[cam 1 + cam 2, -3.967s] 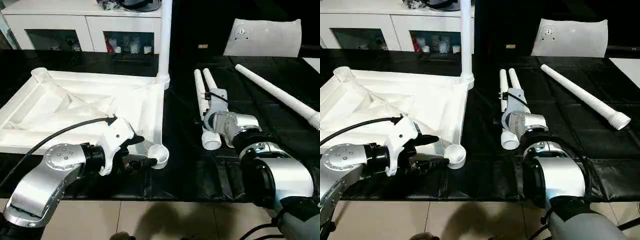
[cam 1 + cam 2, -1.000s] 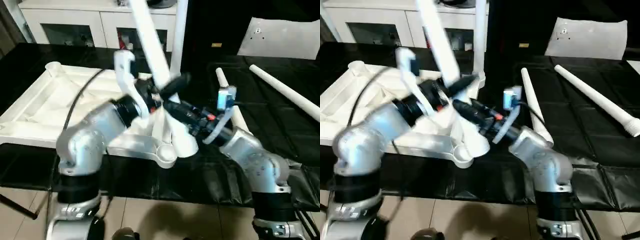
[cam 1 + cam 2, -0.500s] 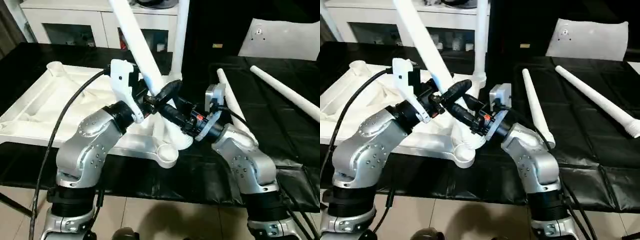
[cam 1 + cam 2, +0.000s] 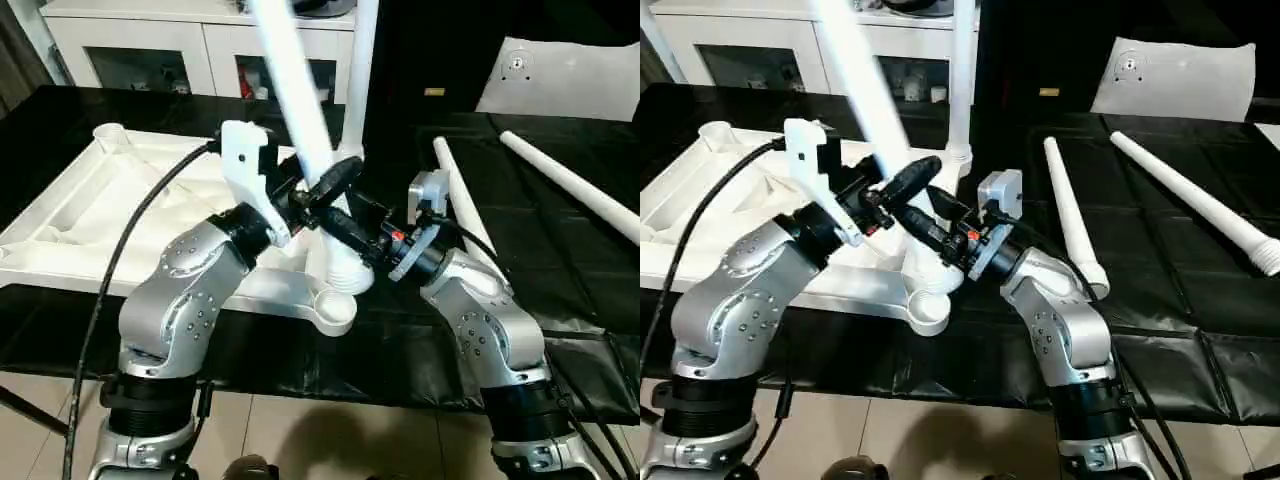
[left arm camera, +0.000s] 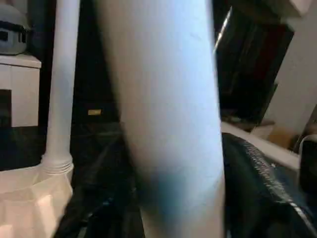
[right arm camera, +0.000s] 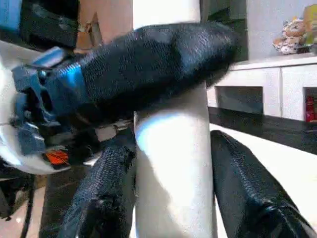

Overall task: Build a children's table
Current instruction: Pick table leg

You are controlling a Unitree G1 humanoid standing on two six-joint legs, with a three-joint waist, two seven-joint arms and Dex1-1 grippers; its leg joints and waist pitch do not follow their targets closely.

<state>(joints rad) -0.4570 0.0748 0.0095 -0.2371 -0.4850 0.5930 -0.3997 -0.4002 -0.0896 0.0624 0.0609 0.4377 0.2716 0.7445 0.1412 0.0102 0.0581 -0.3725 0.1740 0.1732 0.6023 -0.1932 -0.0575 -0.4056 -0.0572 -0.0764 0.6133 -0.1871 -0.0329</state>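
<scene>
both end effectors are on one leg (image 4: 300, 110) of the children's table, held above the near right corner socket (image 4: 333, 310) of the upside-down table top (image 4: 120, 215).

- left end effector (image 4: 325, 185): black fingers closed across the leg's lower shaft, one finger visible over the front of the tube.
- right end effector (image 6: 171, 163): fingers clamped on either side of the same leg, lower down, just above the thick end. in the right wrist view the left one's finger crosses the tube above them.
- leg: tilted, top leaning toward the robot's left and away. its ribbed thick end (image 4: 345, 272) sits just above and behind the socket; cannot tell whether it touches the rim.
- one leg already upright (image 4: 358, 70) in the far right corner socket. two loose legs on the black worktop (image 4: 560, 290): one (image 4: 455, 205) just beside the right forearm, another (image 4: 570, 185) well apart to the right.
- far left corner socket (image 4: 108, 133) empty.

step in hand (judged): seating the second leg.

how to do it well:
1. bring the leg to vertical before pressing. at this tilt the end would catch on the rim.
2. centre the thick end over the socket opening, using the lower grip to steer and the upper grip to set the angle.
3. push straight down along the leg's axis; twist if the ribs are a thread.
4. watch that the table top does not slide on the smooth cover, since nothing pins it down.
</scene>
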